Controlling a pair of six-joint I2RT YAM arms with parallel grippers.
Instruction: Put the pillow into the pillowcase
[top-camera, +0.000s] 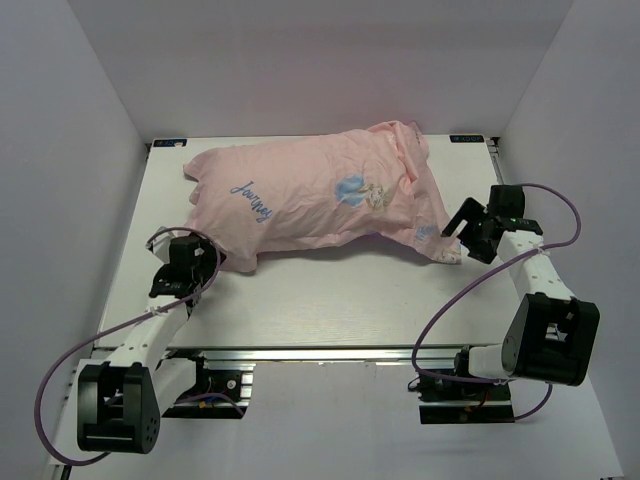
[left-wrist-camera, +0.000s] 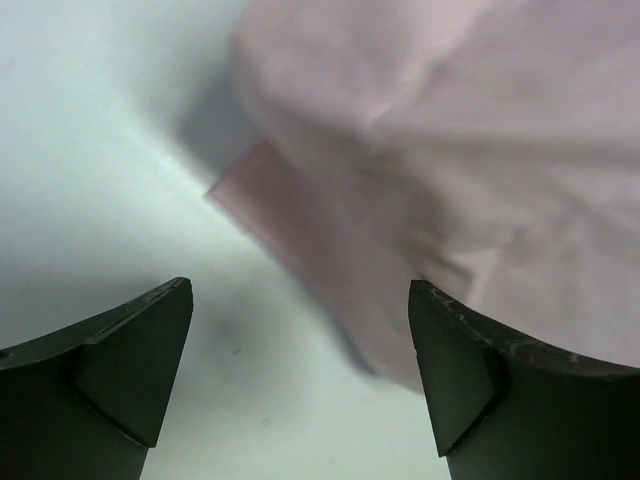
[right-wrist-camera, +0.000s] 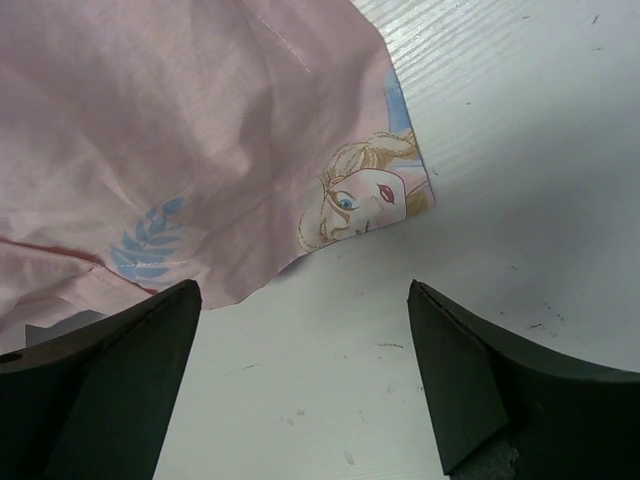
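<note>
The pillowcase (top-camera: 310, 195) lies pale pink face up across the back of the table, plump and bulging, with "Journey" lettering and a princess print. No plain white pillow shows in any view. My left gripper (top-camera: 188, 252) is open and empty at the case's near left corner. In the left wrist view the pink cloth (left-wrist-camera: 450, 150) fills the upper right, touching the right fingertip (left-wrist-camera: 450, 370), with bare table between the jaws (left-wrist-camera: 300, 330). My right gripper (top-camera: 460, 228) is open and empty beside the case's near right corner. The right wrist view shows that corner (right-wrist-camera: 180, 120) with the princess face just ahead of the jaws (right-wrist-camera: 305, 330).
The white table (top-camera: 330, 300) is boxed in by white walls at the left, back and right. A metal rail (top-camera: 300, 352) runs along the near edge between the two arm bases. Purple cables loop from both arms.
</note>
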